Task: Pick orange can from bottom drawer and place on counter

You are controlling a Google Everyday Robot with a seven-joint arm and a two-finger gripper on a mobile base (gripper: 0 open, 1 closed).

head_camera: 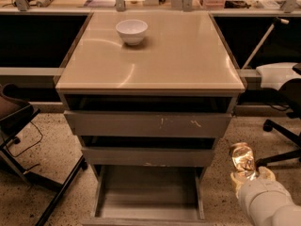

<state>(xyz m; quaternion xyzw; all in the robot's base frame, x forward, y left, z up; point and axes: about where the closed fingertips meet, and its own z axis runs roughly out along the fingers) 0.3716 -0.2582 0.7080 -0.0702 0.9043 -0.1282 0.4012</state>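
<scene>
Orange can (242,155) gripped in gripper (246,172), low, right of bottom drawer (149,194); probably light, thin-walled, slippery, easily crushed; best squeezed gently mid-body en route to counter (183,55).

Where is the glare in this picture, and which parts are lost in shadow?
Camera view: curved glare streaks cross the counter near the white bowl; the orange can, held by the tool at lower right, glints brightly; the slot above the scratched drawer is dark.

Shiny orange can (242,158) upright in gripper (245,173), right of open bottom drawer (148,199).
</scene>
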